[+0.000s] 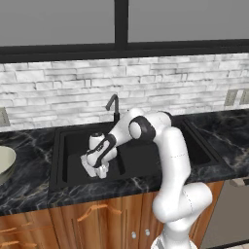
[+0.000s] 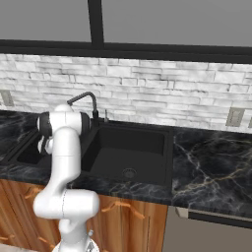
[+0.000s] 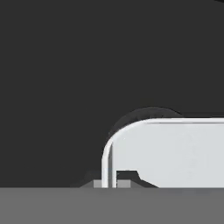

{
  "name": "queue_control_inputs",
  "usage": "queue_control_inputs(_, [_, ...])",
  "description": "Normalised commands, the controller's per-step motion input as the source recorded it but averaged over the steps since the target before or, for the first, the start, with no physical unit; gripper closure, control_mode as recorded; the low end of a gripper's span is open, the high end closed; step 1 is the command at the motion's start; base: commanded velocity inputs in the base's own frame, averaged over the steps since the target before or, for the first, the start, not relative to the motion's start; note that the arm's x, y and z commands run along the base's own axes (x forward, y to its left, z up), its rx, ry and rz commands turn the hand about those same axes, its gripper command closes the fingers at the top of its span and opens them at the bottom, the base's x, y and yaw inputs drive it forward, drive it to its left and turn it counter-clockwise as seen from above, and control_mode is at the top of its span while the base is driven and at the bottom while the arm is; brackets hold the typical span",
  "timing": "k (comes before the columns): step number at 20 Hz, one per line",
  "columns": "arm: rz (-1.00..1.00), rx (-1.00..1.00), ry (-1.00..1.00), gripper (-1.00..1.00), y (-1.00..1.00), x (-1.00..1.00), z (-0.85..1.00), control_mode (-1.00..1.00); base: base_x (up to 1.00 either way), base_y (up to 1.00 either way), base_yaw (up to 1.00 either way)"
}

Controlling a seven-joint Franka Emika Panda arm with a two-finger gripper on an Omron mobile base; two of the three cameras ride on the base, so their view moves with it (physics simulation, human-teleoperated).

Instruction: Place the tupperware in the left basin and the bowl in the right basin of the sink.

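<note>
The pale grey tupperware (image 1: 89, 164) hangs low inside the left basin (image 1: 73, 146) of the black sink (image 1: 54, 165). My gripper (image 1: 100, 170) is shut on its rim. In the hand view the tupperware (image 3: 175, 151) fills the lower right, its raised rim pinched by my gripper (image 3: 110, 183), with the round drain (image 3: 140, 114) dark behind it. The cream bowl (image 1: 5, 163) rests on the counter at the far left edge. The right basin (image 2: 128, 152) holds nothing; the arm hides part of it in the left base view.
A slim black faucet (image 1: 113, 103) stands behind the sink's divider, close to my forearm. Dark marble counter (image 2: 211, 167) runs on both sides. A white brick wall with outlets (image 1: 230, 97) rises behind, and wooden cabinet fronts (image 1: 97, 219) sit below.
</note>
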Motion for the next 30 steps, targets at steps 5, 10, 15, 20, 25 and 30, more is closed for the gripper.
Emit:
queue_control_inputs(5, [0.00,0.00,0.00,1.00,0.05,0.17,-0.16,-1.00,0.00,0.00,0.00])
queue_control_inputs(10, [0.00,0.00,0.00,-1.00,0.00,0.00,0.00,-1.00,0.00,0.00,0.00])
queue_control_inputs(15, [0.00,0.00,0.00,-1.00,0.00,0.00,0.00,-1.00,0.00,0.00,0.00])
queue_control_inputs(20, [0.00,0.00,0.00,-1.00,0.00,0.00,0.02,-1.00,0.00,0.00,0.00])
queue_control_inputs(25, [0.00,0.00,-0.01,-1.00,0.00,0.00,0.29,-1.00,0.00,0.00,0.00])
queue_control_inputs(30, [0.00,0.00,-0.01,-1.00,-0.04,-0.01,0.35,-1.00,0.00,0.00,0.00])
